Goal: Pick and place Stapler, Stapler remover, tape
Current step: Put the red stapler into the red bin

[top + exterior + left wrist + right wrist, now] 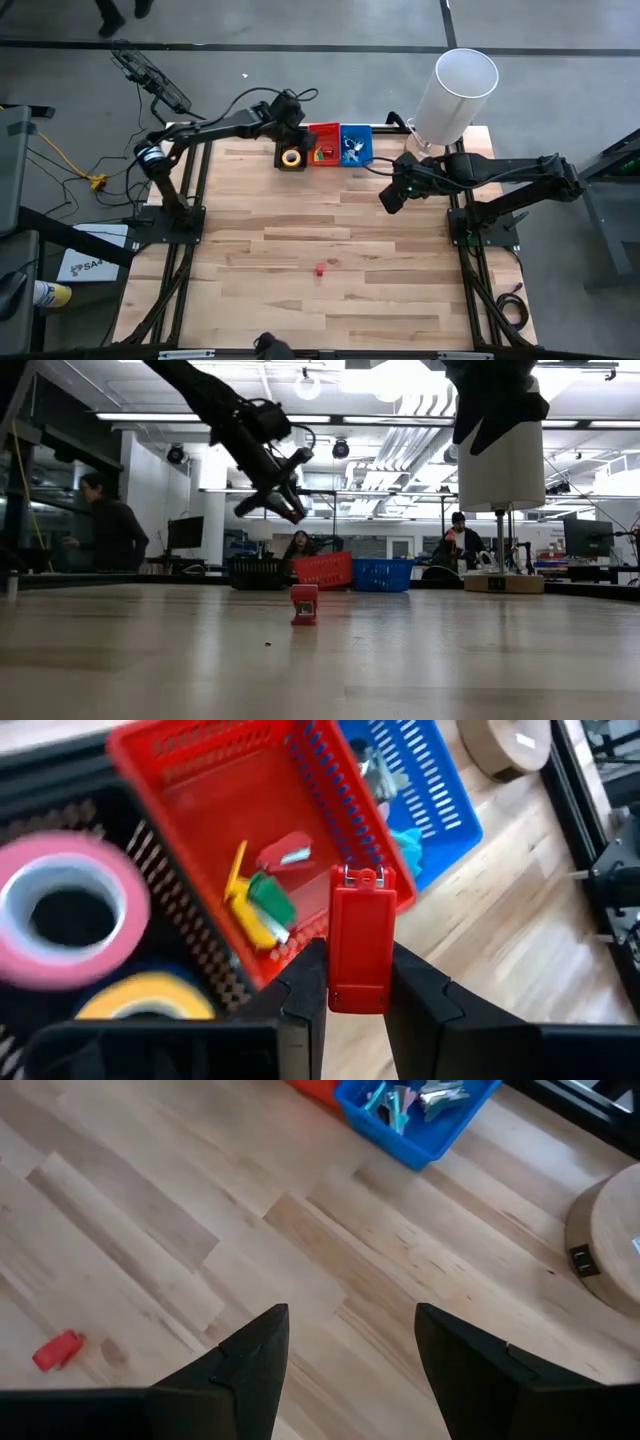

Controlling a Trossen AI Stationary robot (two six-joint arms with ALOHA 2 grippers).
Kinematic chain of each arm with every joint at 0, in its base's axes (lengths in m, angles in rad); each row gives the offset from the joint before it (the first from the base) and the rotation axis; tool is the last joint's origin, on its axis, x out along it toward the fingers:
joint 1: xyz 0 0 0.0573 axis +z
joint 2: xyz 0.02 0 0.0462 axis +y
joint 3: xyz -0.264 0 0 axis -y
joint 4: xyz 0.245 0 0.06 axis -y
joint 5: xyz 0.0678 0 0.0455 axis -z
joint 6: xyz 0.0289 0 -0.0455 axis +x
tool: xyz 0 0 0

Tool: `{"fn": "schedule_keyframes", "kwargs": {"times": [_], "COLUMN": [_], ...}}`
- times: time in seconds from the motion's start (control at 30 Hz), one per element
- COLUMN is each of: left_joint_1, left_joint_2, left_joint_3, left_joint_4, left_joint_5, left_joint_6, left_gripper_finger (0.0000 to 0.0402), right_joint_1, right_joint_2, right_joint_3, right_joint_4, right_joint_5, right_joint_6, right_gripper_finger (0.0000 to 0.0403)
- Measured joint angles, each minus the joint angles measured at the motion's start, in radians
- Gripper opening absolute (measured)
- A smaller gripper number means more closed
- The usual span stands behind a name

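My left gripper (356,964) hovers at the table's far edge over the rim between the black basket and the red basket, shut on a small red stapler (361,920). The red basket holds yellow, green and red staplers (262,890). Pink tape (65,910) and yellow tape (150,1000) lie in the black basket (292,157). Metal stapler removers (420,1095) lie in the blue basket. Another small red stapler (320,269) rests on the table's middle. My right gripper (350,1330) is open, above bare wood right of centre. My left gripper pinches the red stapler between its two fingers, one on each long side near the end closest to the wrist (358,995). The stapler runs along the fingers, and its hinge end with the metal pin (362,877) points away. It is lifted clear above the baskets.
The three baskets stand in a row along the far edge. A tall white cylinder (455,95) on a round base stands at the far right corner. The near half of the wooden table (330,310) is open board. People sit and stand in the room behind.
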State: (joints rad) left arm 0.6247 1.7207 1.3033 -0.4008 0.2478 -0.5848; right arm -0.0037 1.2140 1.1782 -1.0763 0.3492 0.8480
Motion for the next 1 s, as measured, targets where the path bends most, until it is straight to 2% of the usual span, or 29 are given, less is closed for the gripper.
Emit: {"fn": "schedule_keyframes", "kwargs": {"times": [0.17, 0.57, 0.77, 1.0], "left_joint_1": [-0.003, 0.019, 0.023, 0.024], "left_joint_2": [0.109, 0.345, 0.412, 0.461], "left_joint_3": [0.135, 0.529, 0.611, 0.617], "left_joint_4": [-0.029, -0.373, -0.472, -0.517], "left_joint_5": [0.022, -0.017, -0.022, -0.022], "left_joint_6": [0.084, 0.322, 0.320, 0.292], "left_gripper_finger": [0.0068, 0.0068, 0.0068, 0.0068], "right_joint_1": [-0.015, -0.024, -0.024, -0.025], "right_joint_2": [0.000, 0.000, 0.000, 0.000], "right_joint_3": [0.000, 0.000, 0.000, 0.000], "right_joint_4": [0.000, -0.002, -0.002, -0.002], "right_joint_5": [0.014, 0.018, 0.025, 0.043], "right_joint_6": [0.036, 0.095, 0.118, 0.139], "right_gripper_finger": [0.0208, 0.0208, 0.0208, 0.0208]}}
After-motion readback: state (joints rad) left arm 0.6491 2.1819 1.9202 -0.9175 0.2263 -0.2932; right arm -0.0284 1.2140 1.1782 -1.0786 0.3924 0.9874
